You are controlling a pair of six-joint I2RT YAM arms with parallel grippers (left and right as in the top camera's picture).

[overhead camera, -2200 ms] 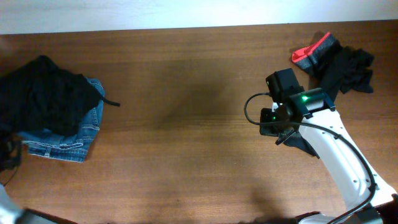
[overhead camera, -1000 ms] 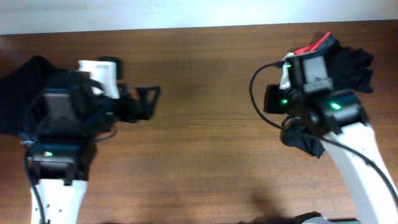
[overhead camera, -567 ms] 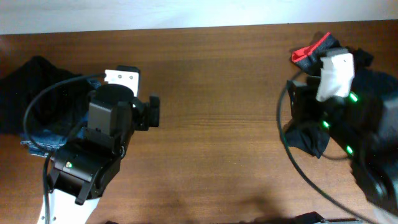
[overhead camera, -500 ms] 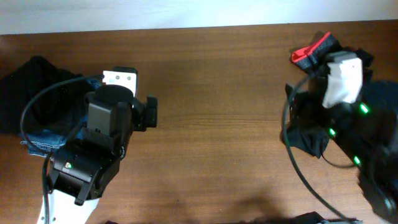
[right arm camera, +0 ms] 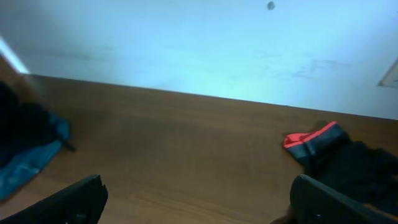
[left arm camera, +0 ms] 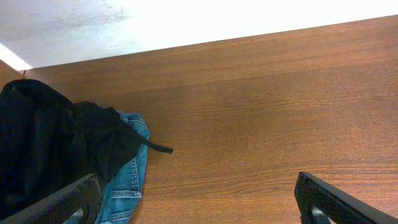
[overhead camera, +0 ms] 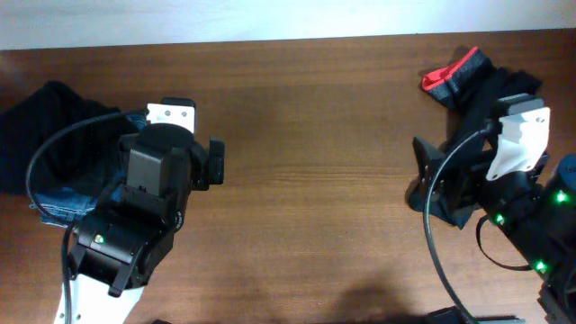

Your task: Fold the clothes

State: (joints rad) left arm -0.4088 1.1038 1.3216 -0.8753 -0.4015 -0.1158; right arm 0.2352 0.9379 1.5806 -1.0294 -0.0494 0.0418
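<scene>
L fingers (left arm camera: 65, 202) spread wide, nothing held; R fingers (right arm camera: 326, 200) also wide apart & empty. Left wrist view: black garment (left arm camera: 43, 143) heaped partly over blue jeans (left arm camera: 127, 180) at lower left of frame, on the brown wooden surface (left arm camera: 261, 124). Overhead: red-edged piece (overhead camera: 453, 72) touching a black heap (overhead camera: 515, 85), upper right of frame

At table's (overhead camera: 315, 135) left, garment (overhead camera: 54, 126) atop jeans (overhead camera: 52, 205), other clothes (overhead camera: 495, 85) far right
</scene>
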